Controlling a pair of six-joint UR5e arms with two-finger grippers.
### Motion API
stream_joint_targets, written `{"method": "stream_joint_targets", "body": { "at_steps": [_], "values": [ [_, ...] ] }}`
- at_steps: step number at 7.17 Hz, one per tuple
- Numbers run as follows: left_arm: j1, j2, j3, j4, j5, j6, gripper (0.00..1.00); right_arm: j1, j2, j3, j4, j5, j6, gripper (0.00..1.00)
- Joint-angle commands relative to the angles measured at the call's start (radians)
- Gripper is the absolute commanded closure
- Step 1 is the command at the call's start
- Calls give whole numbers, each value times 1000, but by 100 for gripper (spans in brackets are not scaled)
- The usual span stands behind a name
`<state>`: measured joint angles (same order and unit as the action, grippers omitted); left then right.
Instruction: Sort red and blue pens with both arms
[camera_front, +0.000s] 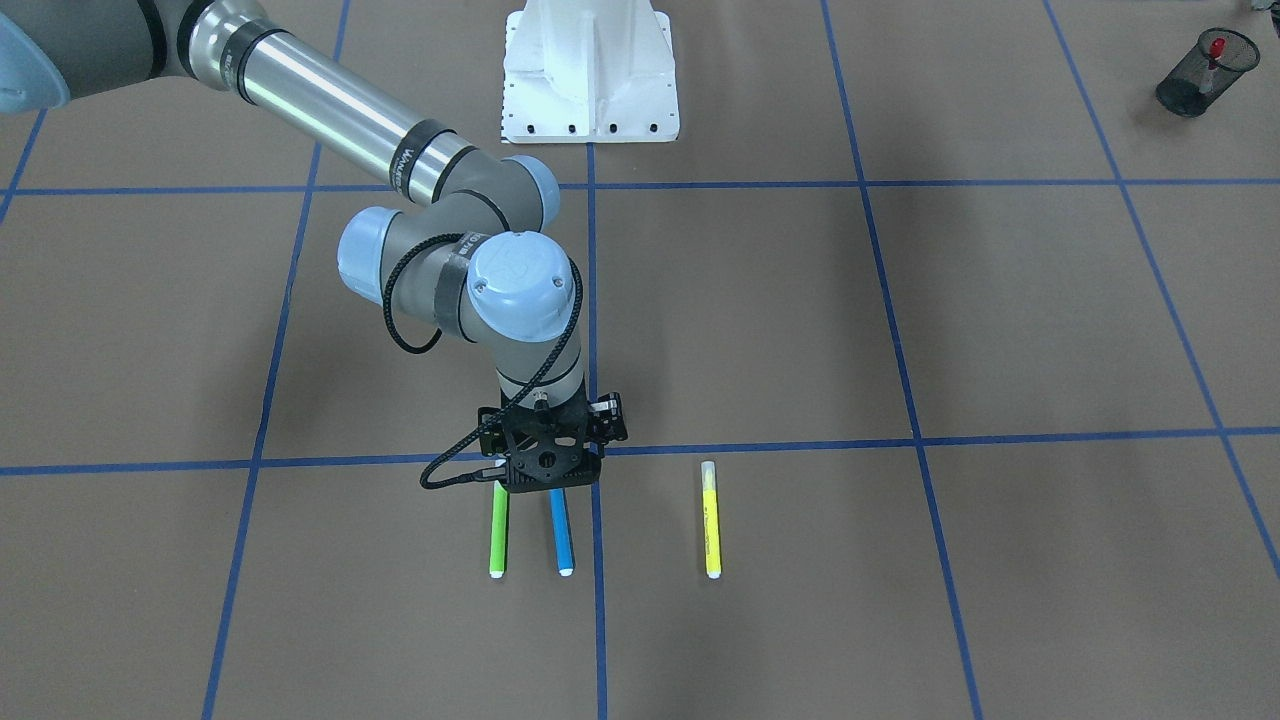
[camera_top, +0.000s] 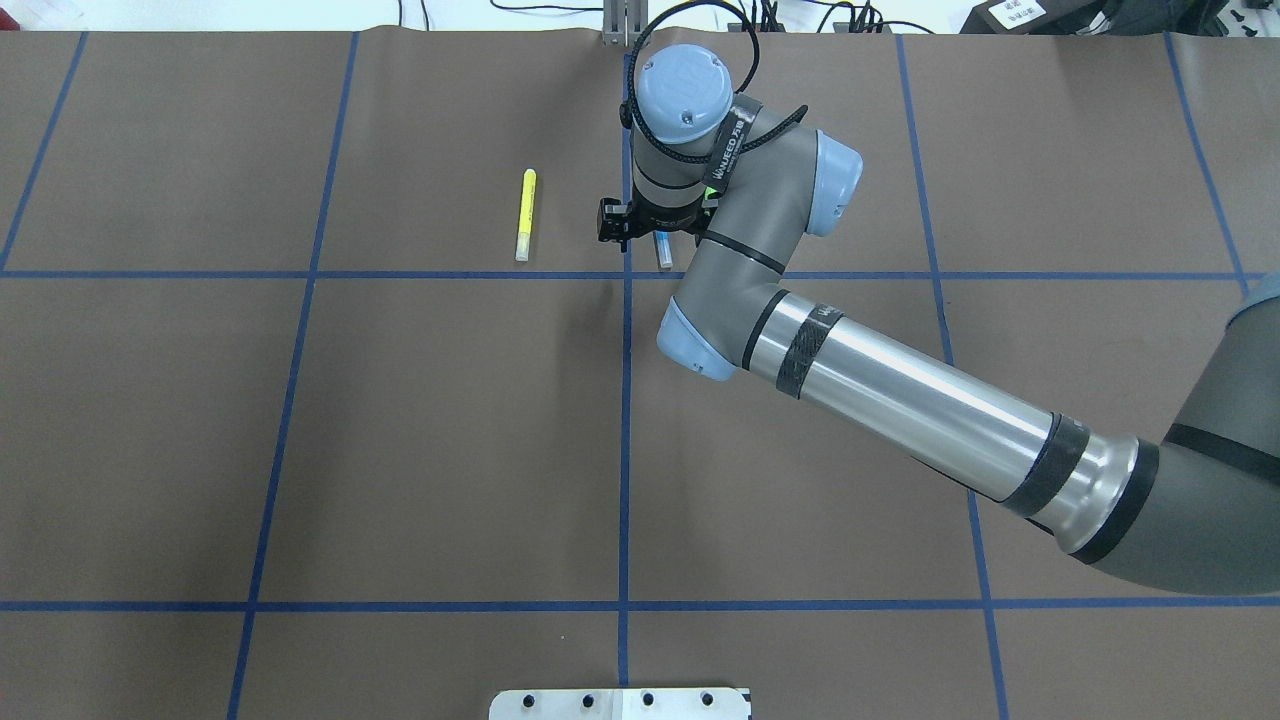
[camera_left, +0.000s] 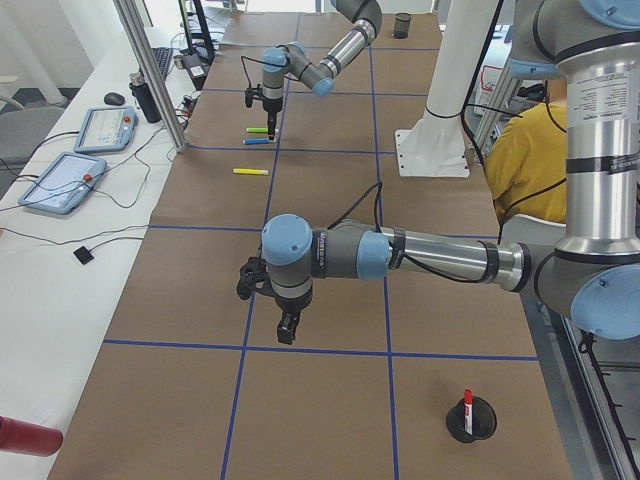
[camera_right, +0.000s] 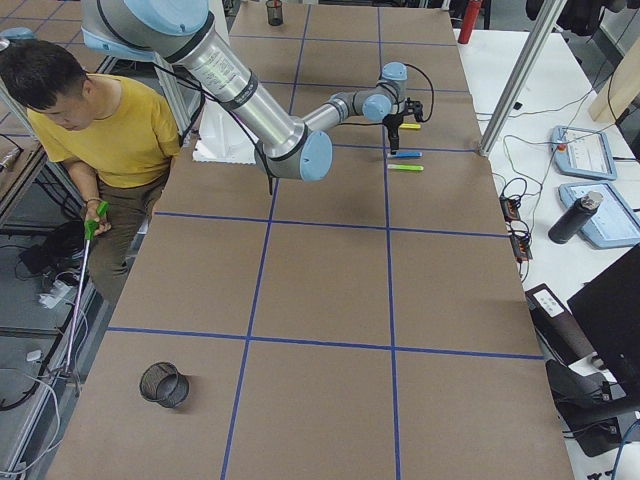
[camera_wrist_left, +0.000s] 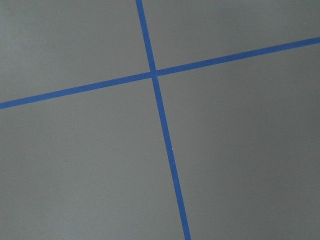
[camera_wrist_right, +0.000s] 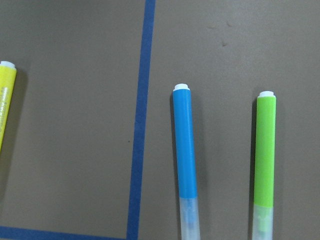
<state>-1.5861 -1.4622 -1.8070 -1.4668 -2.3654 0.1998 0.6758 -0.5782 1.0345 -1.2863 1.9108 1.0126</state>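
The blue pen (camera_front: 561, 535) lies on the brown table between a green marker (camera_front: 498, 535) and a yellow marker (camera_front: 711, 520). In the right wrist view the blue pen (camera_wrist_right: 184, 150) lies flat and untouched, with no fingers showing. My right gripper (camera_front: 550, 485) hangs straight down over the blue pen's capped end; its fingers are hidden under its black body. The red pen (camera_front: 1216, 48) stands in a black mesh cup (camera_front: 1205, 72). My left gripper (camera_left: 287, 325) hovers above bare table, and I cannot tell whether it is open or shut.
Blue tape lines (camera_wrist_left: 160, 125) divide the table into squares. A second black mesh cup (camera_right: 163, 384) stands near the table's end on my right. The white robot base (camera_front: 590, 70) sits at the table's edge. A person in a yellow shirt (camera_right: 115, 130) sits beside the table.
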Motion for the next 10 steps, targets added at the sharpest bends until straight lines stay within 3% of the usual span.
{"method": "stream_joint_targets", "body": {
  "at_steps": [1,2,6,8,9,10],
  "values": [
    [0,0,0,-1,0,1,0,-15,0,-17,10,-25,0,24],
    [0,0,0,0,0,0,0,-19,-3,-22,21,-26,0,47],
    [0,0,0,0,0,0,0,-21,-3,-63,76,-29,-2,52],
    [0,0,0,0,0,0,0,-21,-3,-63,73,-30,-3,72],
    [0,0,0,-1,0,0,0,-21,-3,-63,70,-30,-5,93],
    [0,-1,0,-1,0,0,0,-21,-2,-63,68,-30,-8,100]
  ]
}}
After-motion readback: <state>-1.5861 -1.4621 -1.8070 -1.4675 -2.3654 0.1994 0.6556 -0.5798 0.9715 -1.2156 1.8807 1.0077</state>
